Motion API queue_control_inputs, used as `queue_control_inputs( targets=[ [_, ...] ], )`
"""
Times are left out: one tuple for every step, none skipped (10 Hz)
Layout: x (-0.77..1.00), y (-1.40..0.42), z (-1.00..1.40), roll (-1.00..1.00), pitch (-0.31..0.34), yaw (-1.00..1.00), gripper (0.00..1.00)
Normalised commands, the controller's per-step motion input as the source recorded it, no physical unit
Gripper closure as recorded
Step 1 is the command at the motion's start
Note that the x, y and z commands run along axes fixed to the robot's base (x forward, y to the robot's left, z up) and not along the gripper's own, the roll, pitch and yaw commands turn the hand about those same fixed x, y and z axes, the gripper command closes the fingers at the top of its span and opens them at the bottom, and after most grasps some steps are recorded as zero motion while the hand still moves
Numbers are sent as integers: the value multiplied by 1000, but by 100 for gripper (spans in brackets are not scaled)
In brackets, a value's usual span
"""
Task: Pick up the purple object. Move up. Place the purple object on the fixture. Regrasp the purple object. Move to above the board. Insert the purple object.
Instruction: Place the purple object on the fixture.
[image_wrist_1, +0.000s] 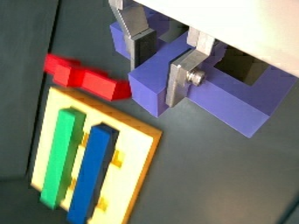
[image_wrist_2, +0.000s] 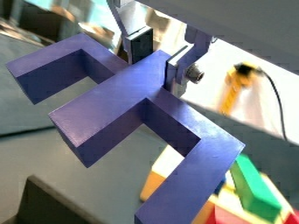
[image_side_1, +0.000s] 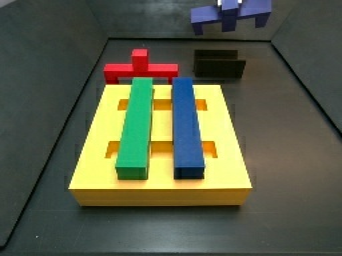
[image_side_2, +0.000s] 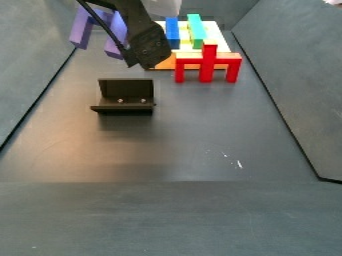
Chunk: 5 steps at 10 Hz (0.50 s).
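My gripper (image_wrist_1: 160, 63) is shut on the purple object (image_wrist_1: 222, 96), a branched block with several arms, with the silver fingers clamped on its middle bar. It shows the same way in a wrist view (image_wrist_2: 158, 59), where the purple object (image_wrist_2: 111, 101) fills the picture. In a side view the purple object (image_side_1: 230, 12) hangs high above the back of the floor, above the fixture (image_side_1: 218, 65). In a side view the gripper (image_side_2: 140, 42) holds the purple object (image_side_2: 86, 30) above and behind the fixture (image_side_2: 124, 97). The yellow board (image_side_1: 96, 150) lies apart from it.
The board (image_wrist_1: 138, 153) carries a green bar (image_side_1: 136, 125) and a blue bar (image_side_1: 186, 125). A red piece (image_side_1: 139, 70) lies on the floor against the board's far edge, beside the fixture; it also shows in a wrist view (image_wrist_1: 82, 74). Dark walls enclose the floor.
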Motion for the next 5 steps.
queue_control_inputs(
  targets=[
    [66,143,0,-597,311,471,100],
    [177,231,-169,-346,403,389,100],
    [191,360,-497,-311,300,263,100],
    [160,309,-474,0,406,234,100],
    [114,226,-483,171,531,266,100]
  ],
)
